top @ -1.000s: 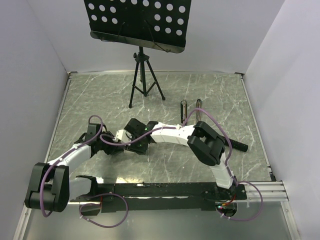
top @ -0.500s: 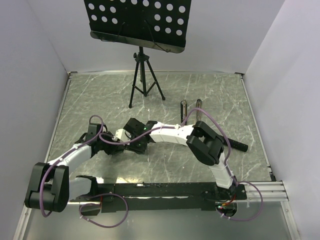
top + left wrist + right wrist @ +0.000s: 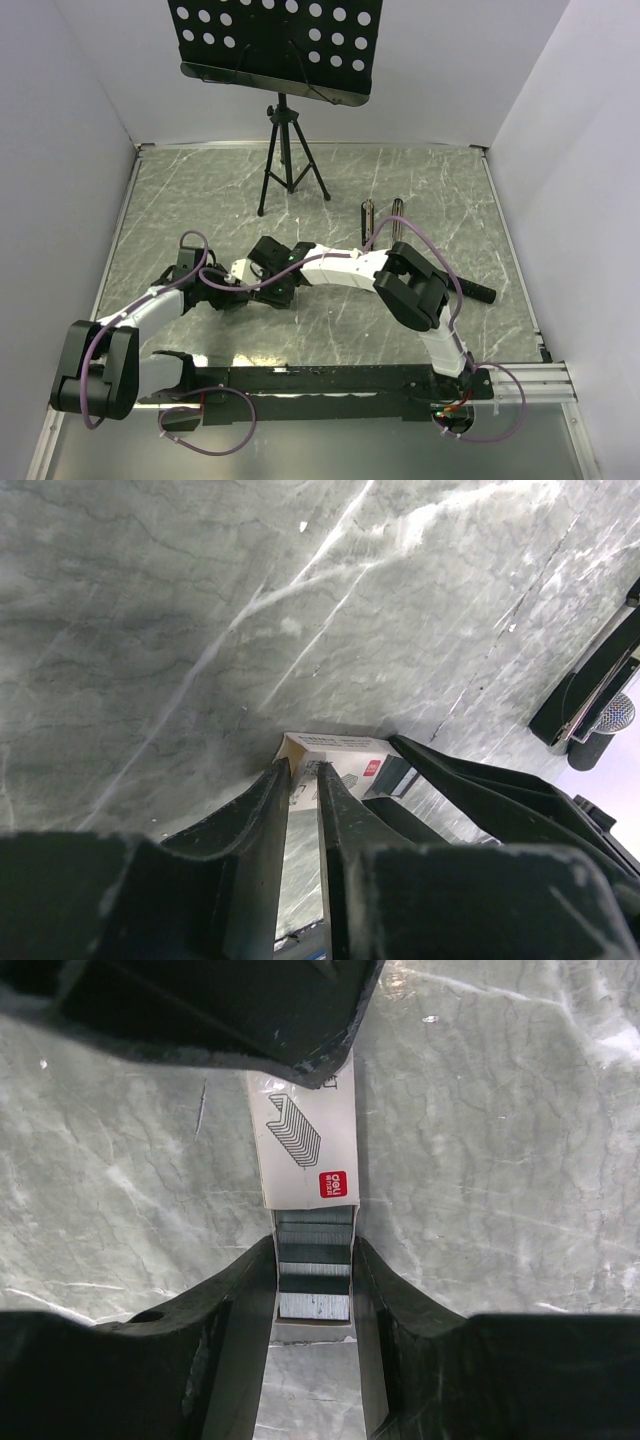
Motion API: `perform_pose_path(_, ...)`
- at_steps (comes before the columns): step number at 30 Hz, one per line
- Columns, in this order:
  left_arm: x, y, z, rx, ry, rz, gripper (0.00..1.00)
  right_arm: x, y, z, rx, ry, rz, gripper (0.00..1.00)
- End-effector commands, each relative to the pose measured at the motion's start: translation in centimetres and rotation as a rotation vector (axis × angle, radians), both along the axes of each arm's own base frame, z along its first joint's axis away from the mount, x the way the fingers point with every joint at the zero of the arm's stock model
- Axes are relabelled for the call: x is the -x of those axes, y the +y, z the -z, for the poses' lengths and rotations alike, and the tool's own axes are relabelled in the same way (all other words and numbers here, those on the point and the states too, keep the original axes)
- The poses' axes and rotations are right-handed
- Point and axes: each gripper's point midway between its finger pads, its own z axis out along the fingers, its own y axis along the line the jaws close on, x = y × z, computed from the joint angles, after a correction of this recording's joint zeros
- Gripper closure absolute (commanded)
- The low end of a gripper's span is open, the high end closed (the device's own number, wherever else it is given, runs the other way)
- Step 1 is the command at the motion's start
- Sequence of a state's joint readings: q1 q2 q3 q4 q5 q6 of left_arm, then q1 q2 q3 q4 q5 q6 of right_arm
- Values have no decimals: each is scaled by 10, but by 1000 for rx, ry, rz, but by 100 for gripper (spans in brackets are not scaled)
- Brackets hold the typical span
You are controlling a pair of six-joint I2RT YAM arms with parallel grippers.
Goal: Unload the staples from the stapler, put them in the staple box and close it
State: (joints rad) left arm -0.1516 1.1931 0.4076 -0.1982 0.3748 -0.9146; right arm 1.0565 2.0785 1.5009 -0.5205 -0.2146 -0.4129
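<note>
The staples point(image 3: 314, 1305) are silvery strips in a tray slid partly out of a white box sleeve point(image 3: 305, 1150) with a red logo. My right gripper point(image 3: 313, 1250) is shut on that tray from both sides. My left gripper point(image 3: 302, 772) has its jaws nearly together on the sleeve's other end point(image 3: 350, 755), and it covers that end in the right wrist view. In the top view the two grippers, left point(image 3: 228, 292) and right point(image 3: 262, 285), meet left of centre and hide the box. The stapler point(image 3: 368, 214) lies apart at the middle back as two slim dark bars, untouched.
A music stand's tripod point(image 3: 285, 165) stands at the back, its perforated black desk point(image 3: 270, 40) above. A black rail point(image 3: 330, 378) runs along the near edge. A short black cylinder point(image 3: 482, 293) lies right of the right arm. White walls enclose the marble table point(image 3: 180, 200).
The left gripper has closed very slightly. Both grippers stay together at the box; nothing else has visibly moved.
</note>
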Motion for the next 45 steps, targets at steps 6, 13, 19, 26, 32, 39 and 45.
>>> perform_pose_path(6, -4, -9, -2, 32, -27, 11, 78, 11, 9, -6, -52, 33, -43, 59)
perform_pose_path(13, 0, -13, 0, 33, -25, 19, 78, 12, 11, -5, -55, 43, -50, 59)
perform_pose_path(19, -1, -12, 4, 15, -20, 21, 78, 26, 0, -2, -52, 76, -92, 60)
perform_pose_path(26, -1, -13, 3, 24, -26, 18, 78, 38, -9, -6, -47, 114, -112, 61)
perform_pose_path(32, -1, -15, 2, 20, -38, 28, 78, 40, -10, -3, -34, 121, -122, 61)
perform_pose_path(39, 1, -22, 0, 33, -48, 47, 74, 35, -6, -5, -39, 96, -105, 62)
perform_pose_path(45, 2, -24, 2, 10, -33, 68, 69, 47, -13, 3, -39, 117, -146, 62)
